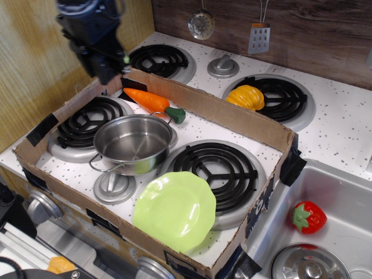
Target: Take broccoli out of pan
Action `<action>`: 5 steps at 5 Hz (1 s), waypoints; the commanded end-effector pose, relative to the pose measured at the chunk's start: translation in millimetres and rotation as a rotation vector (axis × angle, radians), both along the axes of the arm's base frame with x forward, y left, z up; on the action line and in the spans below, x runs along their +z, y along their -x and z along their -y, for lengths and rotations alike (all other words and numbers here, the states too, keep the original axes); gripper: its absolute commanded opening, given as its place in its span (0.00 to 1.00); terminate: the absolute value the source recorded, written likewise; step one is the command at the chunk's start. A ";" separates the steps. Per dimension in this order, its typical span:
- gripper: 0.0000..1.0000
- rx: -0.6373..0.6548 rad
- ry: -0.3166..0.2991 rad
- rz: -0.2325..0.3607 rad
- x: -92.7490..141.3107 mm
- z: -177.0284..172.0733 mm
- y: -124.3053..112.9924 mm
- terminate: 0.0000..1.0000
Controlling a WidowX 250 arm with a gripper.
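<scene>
The pan (141, 166) is a shiny steel pot with wire loop handles, standing between the two front burners inside a cardboard tray; its inside shows bare metal and nothing else. My gripper (112, 71) hangs high above the tray's back left corner, well left of and behind the pan. Its dark fingers are partly open, around the broccoli. A small speck of lime green, the broccoli (126, 58), shows at the right edge of the fingers; the rest of it is hidden by them.
An orange carrot (148, 100) lies just behind the pan. A lime-green plate (174, 210) sits in front of it. The cardboard tray wall (232, 116) rings the front burners. A yellow vegetable (246, 96) lies on the back right burner. A strawberry (308, 216) and a lid (308, 264) are in the sink.
</scene>
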State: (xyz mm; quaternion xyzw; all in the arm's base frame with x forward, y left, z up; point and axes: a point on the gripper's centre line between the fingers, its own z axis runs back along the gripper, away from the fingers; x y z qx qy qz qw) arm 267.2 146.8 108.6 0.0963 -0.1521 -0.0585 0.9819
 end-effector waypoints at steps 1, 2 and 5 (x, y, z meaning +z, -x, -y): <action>0.00 -0.123 0.012 0.020 -1.7 -38.7 -21.8 0.00; 0.00 -0.140 0.026 0.028 -9.5 -38.1 -32.3 0.00; 1.00 -0.215 0.064 0.042 -36.6 -30.4 -60.2 0.00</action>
